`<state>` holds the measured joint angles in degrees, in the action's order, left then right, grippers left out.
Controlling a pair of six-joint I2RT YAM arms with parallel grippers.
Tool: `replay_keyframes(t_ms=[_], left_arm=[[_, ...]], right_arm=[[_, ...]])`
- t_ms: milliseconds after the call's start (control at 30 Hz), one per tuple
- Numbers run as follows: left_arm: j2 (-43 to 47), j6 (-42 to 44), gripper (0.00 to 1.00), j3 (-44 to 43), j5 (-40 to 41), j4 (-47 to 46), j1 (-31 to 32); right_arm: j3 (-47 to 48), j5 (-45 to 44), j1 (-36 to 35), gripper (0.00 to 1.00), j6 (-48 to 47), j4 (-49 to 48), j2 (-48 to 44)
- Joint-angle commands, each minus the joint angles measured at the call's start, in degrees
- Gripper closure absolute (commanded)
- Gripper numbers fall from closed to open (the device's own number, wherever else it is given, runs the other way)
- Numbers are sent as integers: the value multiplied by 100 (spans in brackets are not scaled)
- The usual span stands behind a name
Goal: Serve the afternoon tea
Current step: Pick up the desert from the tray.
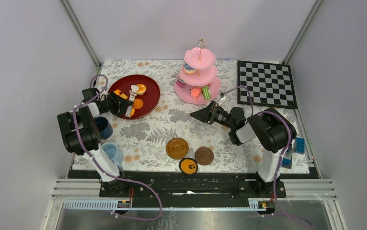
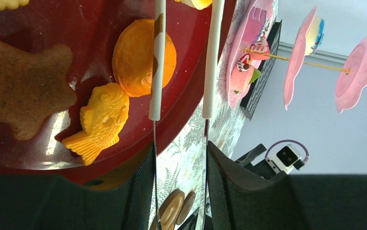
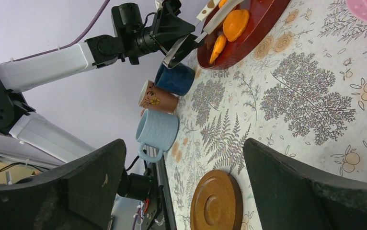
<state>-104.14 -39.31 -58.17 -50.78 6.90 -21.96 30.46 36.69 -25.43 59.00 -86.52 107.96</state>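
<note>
My left gripper [image 1: 120, 103] is shut on white-tipped metal tongs [image 2: 156, 72], also seen in the top view [image 1: 134, 91]. The tongs are held over the dark red plate [image 1: 149, 106]. One arm of the tongs crosses a round orange pastry [image 2: 133, 57]. A yellow fish pastry [image 2: 100, 120] and the brown star biscuit [image 2: 21, 91] lie beside it. The pink three-tier cake stand [image 1: 198, 76] carries a few pastries. My right gripper [image 1: 201, 115] is open and empty above the cloth in front of the stand. Two brown saucers [image 1: 177, 148] [image 1: 204, 155] lie near the front.
The dark-blue cup [image 1: 104, 127], a brown flowered cup [image 3: 155, 98] and the light-blue cup [image 1: 112, 154] stand by my left arm. A black disc with an orange face [image 1: 189, 166] lies at the front edge. The chessboard [image 1: 266, 84] is at the back right, and blue blocks [image 1: 297, 145] are by my right arm.
</note>
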Motion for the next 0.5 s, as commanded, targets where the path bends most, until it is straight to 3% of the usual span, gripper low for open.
replay_keyframes(t_ms=[0, 267, 467], left_arm=[[-15, 56, 69, -284, -169, -92, 36], [307, -102, 86, -368, -106, -116, 34], [448, -291, 100, -282, -215, -310, 34]], right_arm=[[36, 86, 47, 0, 10, -779, 47], [-17, 51, 70, 0, -42, -721, -64], [-184, -343, 258, 0, -568, 339, -632]])
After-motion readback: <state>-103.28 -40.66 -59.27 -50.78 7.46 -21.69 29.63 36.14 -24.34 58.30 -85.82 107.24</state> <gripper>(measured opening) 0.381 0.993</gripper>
